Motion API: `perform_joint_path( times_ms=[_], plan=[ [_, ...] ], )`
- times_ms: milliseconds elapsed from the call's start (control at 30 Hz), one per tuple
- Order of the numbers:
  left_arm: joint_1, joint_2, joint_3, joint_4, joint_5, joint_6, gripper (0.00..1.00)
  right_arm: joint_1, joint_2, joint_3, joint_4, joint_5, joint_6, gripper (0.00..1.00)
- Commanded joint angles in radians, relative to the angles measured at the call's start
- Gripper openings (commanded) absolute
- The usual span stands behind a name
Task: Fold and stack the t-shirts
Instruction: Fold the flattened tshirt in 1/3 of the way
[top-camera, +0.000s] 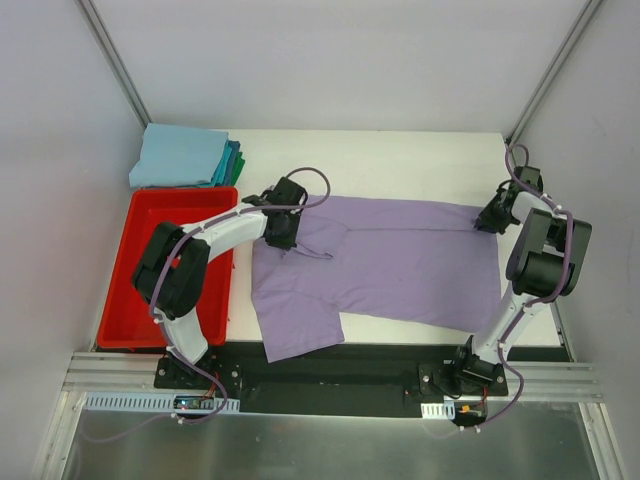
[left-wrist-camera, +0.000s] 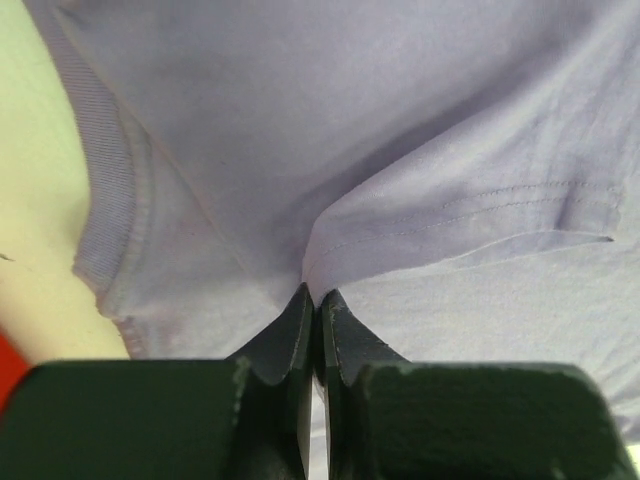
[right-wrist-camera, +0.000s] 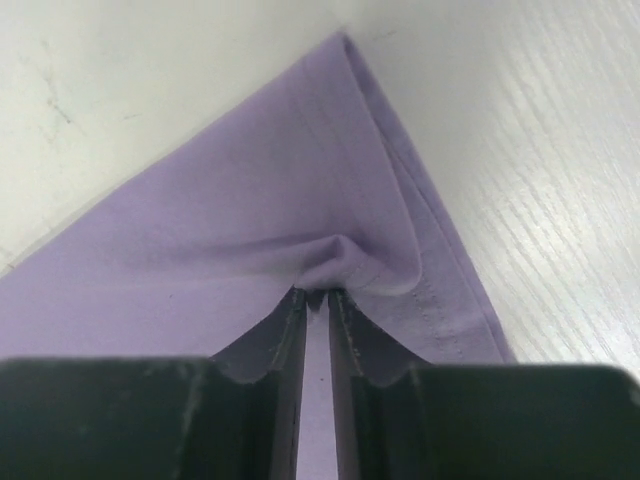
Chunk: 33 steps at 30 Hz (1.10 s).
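I see the lavender t-shirt (top-camera: 390, 260) spread across the middle of the white table (top-camera: 400, 160), lying crosswise with its hem end toward the right arm and its collar end toward the left arm, one sleeve hanging down toward the near table edge. The left gripper (top-camera: 287, 238) sits on the shirt's left end, and in its wrist view the gripper (left-wrist-camera: 318, 298) has its jaws pressed together on a raised pucker of the shirt (left-wrist-camera: 350, 120), close to the ribbed collar band, with a stitched hem running off to the right. The right gripper (top-camera: 480, 225) is at the shirt's far right corner. From that wrist camera the gripper (right-wrist-camera: 317, 295) is pinched on a small ridge of the fabric (right-wrist-camera: 250, 200) just inside the corner, the stitched edge lying flat on the table (right-wrist-camera: 540, 150) beside it. Both arms therefore hold the same shirt at opposite ends. The stack of folded t-shirts (top-camera: 185, 155), light blue on top with teal and green edges showing, rests at the far left corner, just behind the red bin (top-camera: 130, 300), well apart from both grippers.
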Motion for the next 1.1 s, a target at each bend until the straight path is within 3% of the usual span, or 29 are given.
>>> perform_joint_path(
  times_ms=[0, 167, 367, 1067],
  plan=[
    [0.009, -0.018, 0.043, -0.005, -0.102, -0.016, 0.00, -0.013, -0.032, -0.017, 0.001, 0.045, 0.009, 0.13],
    [0.042, -0.074, 0.081, -0.022, -0.174, -0.030, 0.00, -0.013, -0.087, -0.015, -0.031, 0.047, -0.008, 0.01],
    [0.069, -0.143, 0.094, -0.025, -0.200, -0.015, 0.00, -0.013, -0.196, -0.054, -0.048, 0.068, -0.011, 0.00],
    [0.095, -0.171, 0.043, -0.040, -0.159, -0.030, 0.00, -0.001, -0.391, -0.198, -0.200, 0.153, 0.005, 0.00]
  ],
)
